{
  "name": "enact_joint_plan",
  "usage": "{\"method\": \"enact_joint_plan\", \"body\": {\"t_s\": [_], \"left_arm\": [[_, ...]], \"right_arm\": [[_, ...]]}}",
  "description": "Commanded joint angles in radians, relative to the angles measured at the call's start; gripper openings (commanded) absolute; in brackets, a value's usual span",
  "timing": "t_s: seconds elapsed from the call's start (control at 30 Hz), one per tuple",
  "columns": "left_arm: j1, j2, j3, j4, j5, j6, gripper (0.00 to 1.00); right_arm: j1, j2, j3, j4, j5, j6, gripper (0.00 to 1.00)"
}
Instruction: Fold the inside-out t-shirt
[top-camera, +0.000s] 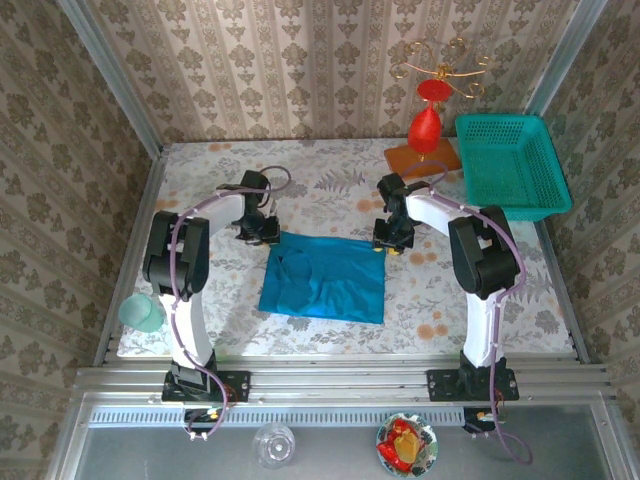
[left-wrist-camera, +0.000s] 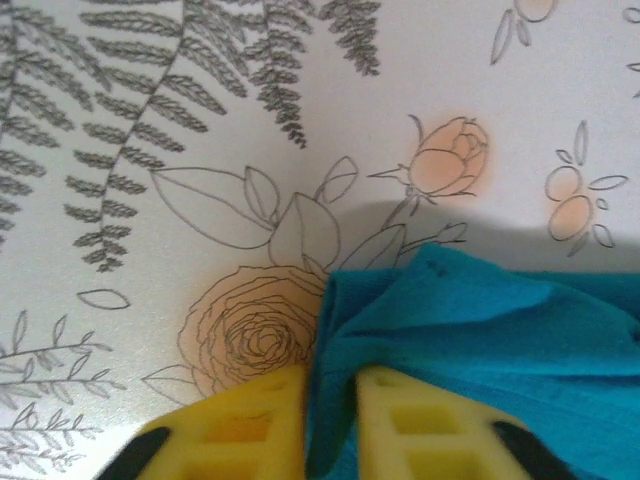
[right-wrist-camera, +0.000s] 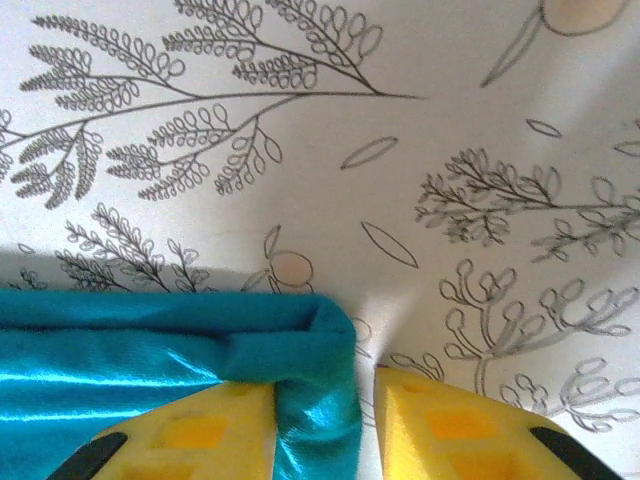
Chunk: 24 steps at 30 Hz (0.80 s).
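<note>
**T-shirt** (top-camera: 325, 278): blue, judged soft, light and limp. It is laid as a flat folded rectangle mid-way across the table (top-camera: 330, 190), towards the near edge. Sagging is expected if it is lifted, so hold is best taken at the two far corners, through all layers.

**Left gripper** (left-wrist-camera: 330, 385): lowered at the far-left corner, with a fabric fold loose between the jaws.

**Right gripper** (right-wrist-camera: 322, 385): lowered at the far-right corner, jaws set apart around the rolled edge, with a gap seen beside one finger.
</note>
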<state>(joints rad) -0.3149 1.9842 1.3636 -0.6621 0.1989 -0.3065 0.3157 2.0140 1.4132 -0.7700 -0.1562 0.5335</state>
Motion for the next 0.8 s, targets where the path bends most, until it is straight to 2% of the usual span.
{"method": "enact_joint_plan", "body": {"t_s": [0.0, 0.13, 0.27, 0.4, 0.53, 0.63, 0.77], "left_arm": [[-0.004, -0.077, 0.0, -0.064, -0.079, 0.029, 0.27], [-0.028, -0.206, -0.041, -0.098, -0.058, 0.022, 0.33], [-0.101, -0.284, -0.083, -0.146, -0.064, 0.007, 0.36], [-0.182, -0.323, -0.142, -0.16, -0.052, -0.027, 0.38], [-0.245, -0.354, -0.204, -0.168, -0.048, -0.053, 0.4], [-0.284, -0.361, -0.247, -0.189, -0.041, -0.04, 0.42], [-0.304, -0.364, -0.289, -0.219, -0.054, -0.015, 0.42]], "right_arm": [[-0.009, -0.093, -0.027, -0.08, 0.03, 0.002, 0.34], [0.003, -0.181, -0.075, -0.092, 0.025, 0.006, 0.35], [0.041, -0.242, -0.138, -0.08, -0.015, 0.025, 0.35], [0.092, -0.268, -0.184, -0.08, -0.022, 0.05, 0.36], [0.146, -0.271, -0.212, -0.113, 0.02, 0.069, 0.42], [0.17, -0.259, -0.233, -0.133, 0.064, 0.076, 0.46], [0.192, -0.247, -0.265, -0.123, 0.053, 0.082, 0.47]]}}
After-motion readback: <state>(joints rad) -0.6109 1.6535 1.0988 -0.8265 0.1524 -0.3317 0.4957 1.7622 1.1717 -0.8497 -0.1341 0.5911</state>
